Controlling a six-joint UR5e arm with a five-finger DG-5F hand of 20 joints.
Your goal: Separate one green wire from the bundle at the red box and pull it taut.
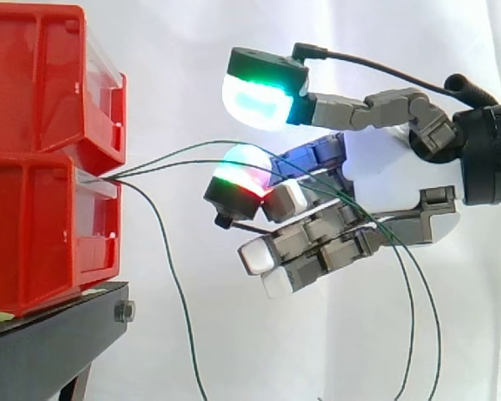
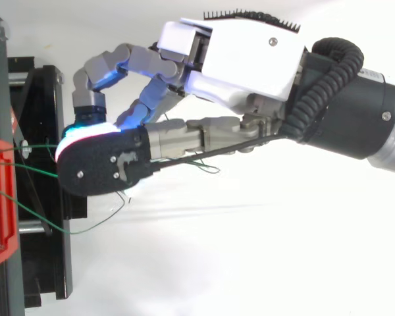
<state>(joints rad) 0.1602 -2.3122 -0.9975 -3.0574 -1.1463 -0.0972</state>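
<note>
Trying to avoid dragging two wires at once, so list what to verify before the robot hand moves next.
1. Green wires anchored at red box: ok, they leave its front.
2. One wire isolated: not ok, two run together through the robot hand.
3. Pinch closed: not ok, its pads stand apart.
4. Wire taut: not ok, both sag beyond it.
5. Third wire clear of robot hand: ok, it hangs by the box.

The robot hand (image 2: 250, 62) reaches in level from the right, wrist straight.
</note>
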